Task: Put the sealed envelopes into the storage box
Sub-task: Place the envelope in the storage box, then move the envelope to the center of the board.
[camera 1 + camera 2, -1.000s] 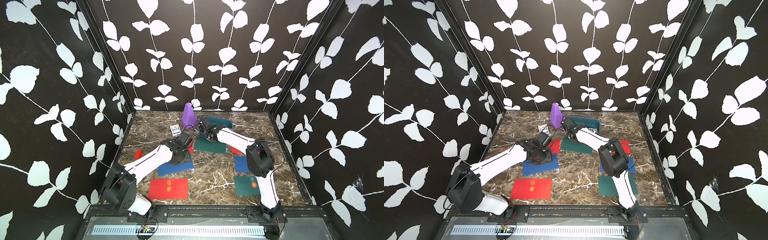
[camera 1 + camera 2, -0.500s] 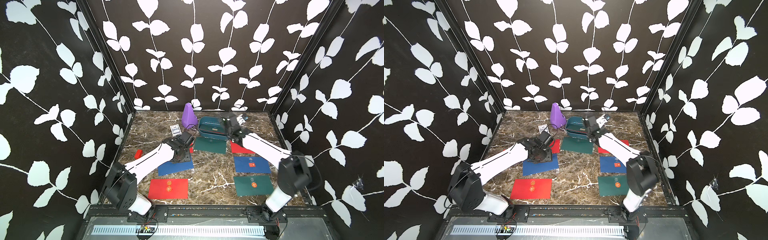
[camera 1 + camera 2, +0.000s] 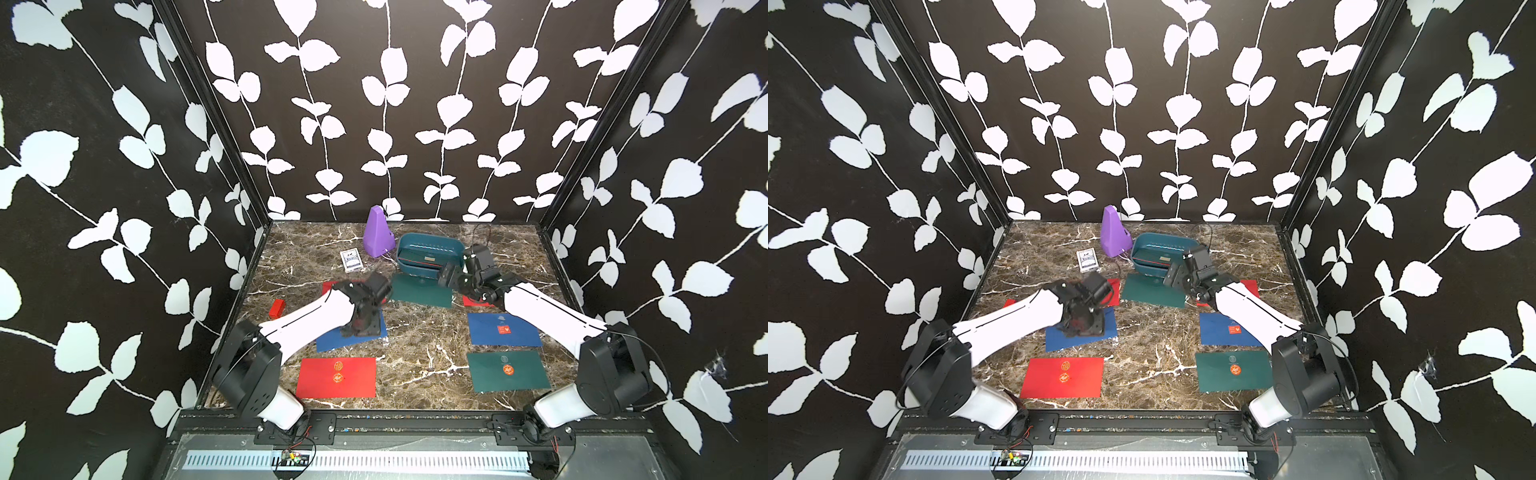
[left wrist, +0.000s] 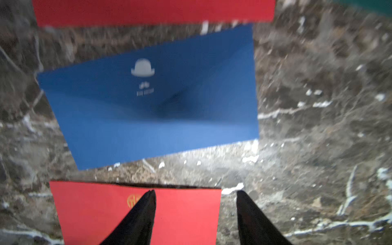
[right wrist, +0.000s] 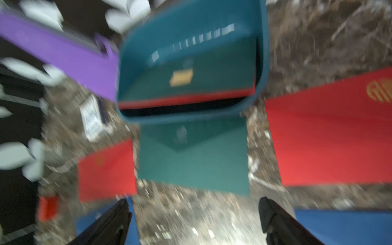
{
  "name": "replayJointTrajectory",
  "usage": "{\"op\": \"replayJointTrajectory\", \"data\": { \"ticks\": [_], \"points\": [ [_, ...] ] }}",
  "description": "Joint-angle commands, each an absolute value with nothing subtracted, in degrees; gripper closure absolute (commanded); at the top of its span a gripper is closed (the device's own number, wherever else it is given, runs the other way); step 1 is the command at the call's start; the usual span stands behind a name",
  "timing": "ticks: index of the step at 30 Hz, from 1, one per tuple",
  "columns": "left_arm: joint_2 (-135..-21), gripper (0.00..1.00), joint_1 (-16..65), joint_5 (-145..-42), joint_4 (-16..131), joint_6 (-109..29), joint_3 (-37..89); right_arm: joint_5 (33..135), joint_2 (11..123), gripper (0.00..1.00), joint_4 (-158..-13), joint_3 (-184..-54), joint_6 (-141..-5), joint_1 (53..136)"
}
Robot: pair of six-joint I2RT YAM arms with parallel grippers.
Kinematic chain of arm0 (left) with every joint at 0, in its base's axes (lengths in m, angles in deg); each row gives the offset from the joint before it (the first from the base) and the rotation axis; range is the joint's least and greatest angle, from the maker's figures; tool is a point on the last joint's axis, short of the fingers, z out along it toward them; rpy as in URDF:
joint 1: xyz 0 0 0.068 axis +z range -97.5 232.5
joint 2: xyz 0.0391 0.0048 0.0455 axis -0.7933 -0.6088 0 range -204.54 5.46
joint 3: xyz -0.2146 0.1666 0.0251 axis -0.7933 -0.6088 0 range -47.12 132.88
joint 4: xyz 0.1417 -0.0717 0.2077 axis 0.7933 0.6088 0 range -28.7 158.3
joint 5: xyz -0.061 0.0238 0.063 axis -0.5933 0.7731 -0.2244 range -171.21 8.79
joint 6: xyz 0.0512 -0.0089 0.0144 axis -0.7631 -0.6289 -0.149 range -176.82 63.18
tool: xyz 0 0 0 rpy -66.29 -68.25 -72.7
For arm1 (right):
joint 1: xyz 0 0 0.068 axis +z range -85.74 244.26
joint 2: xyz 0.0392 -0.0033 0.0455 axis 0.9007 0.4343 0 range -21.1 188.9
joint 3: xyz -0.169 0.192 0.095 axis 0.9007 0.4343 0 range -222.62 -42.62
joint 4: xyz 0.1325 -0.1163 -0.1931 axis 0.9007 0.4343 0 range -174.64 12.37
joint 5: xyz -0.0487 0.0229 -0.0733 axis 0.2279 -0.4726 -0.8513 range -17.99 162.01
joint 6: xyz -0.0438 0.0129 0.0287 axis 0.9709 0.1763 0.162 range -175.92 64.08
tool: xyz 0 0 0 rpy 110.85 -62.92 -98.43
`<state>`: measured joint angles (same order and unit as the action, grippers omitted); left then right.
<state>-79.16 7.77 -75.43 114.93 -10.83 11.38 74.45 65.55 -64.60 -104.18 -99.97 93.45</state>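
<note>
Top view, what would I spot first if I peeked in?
Bright red, blue and green envelopes lie spread over the marble table. At the back stands a teal box with envelopes already inside, a purple pyramid beside it. Two white arms reach in from the front.

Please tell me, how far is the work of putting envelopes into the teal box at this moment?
Done: the storage box holds a sealed green envelope lying on a red envelope. In hand: nothing; the left tool and the right tool are open and empty. Left: seven more lie on the table, among them the stickered blue envelope and the stickered green envelope.
</note>
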Motion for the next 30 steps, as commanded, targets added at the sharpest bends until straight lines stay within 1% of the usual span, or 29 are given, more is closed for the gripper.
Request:
{"op": "replayJointTrajectory", "data": {
  "ticks": [1,3,7,8,12,16,24,26,30],
  "points": [
    [-76.0,0.37,3.1,-77.0,122.1,-2.2,7.8,76.4,66.9,0.05,-52.8,-108.2,-93.9,97.3],
    [-75.7,0.37,1.4,-77.6,123.4,-0.5,6.0,76.2,68.7,0.05,-50.5,-109.8,-93.4,100.0],
    [-74.1,0.37,0.9,-80.0,122.2,-0.4,2.6,77.2,71.7,0.04,-50.1,-110.4,-94.3,103.5],
    [-73.5,0.38,0.9,-80.3,121.9,-0.6,1.7,77.6,72.0,0.01,-50.8,-110.1,-94.8,104.2],
    [-73.7,0.39,0.8,-84.1,116.1,-1.8,-3.0,79.1,71.1,0.01,-56.0,-105.7,-99.1,104.7],
    [-76.4,0.40,0.7,-85.9,111.2,-2.7,-4.5,76.8,68.1,0.01,-58.9,-102.4,-102.4,104.4],
    [-81.3,0.40,0.1,-91.8,103.1,0.9,-4.1,77.8,66.9,0.01,-55.7,-102.4,-103.0,100.8],
    [-83.3,0.40,-0.6,-93.4,100.8,2.0,-2.5,77.6,65.8,0.01,-54.4,-102.1,-102.5,99.5],
    [-89.4,0.40,-3.2,-92.8,100.2,2.4,5.0,77.2,62.8,0.01,-52.4,-100.7,-101.5,96.5]
  ]
}}
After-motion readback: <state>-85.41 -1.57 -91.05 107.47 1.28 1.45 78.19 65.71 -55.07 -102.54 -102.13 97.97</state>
